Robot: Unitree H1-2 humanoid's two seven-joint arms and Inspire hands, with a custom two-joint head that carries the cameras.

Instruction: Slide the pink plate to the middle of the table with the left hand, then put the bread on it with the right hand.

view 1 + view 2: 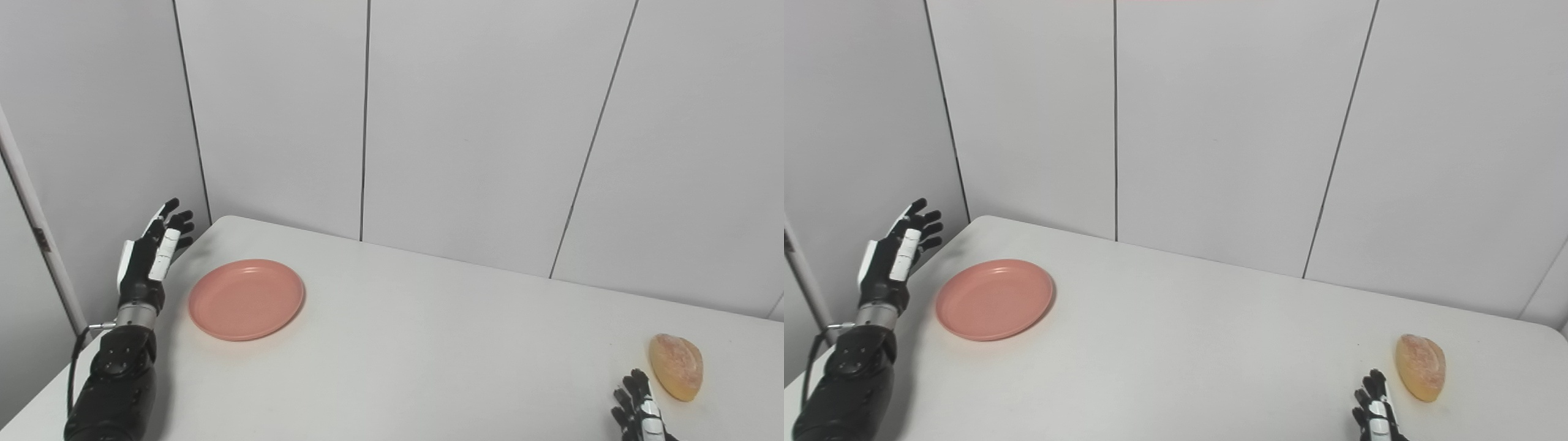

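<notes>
While the pink plate (pixel 246 298) lies far left on the tabletop (pixel 429 343), the left hand (pixel 150 254) hangs just beside its left rim, fingers spread and holding nothing. It should press that rim and push steadily toward center. Bread (pixel 676 365) sits far right, beside the empty, loosely spread right hand (pixel 637 410).

Your left robot hand (pixel 891 257) hovers open beside the pink plate (pixel 994 298) on the white table (pixel 1176 355); your right robot hand (pixel 1373 407) waits near the bread (pixel 1421 366).
</notes>
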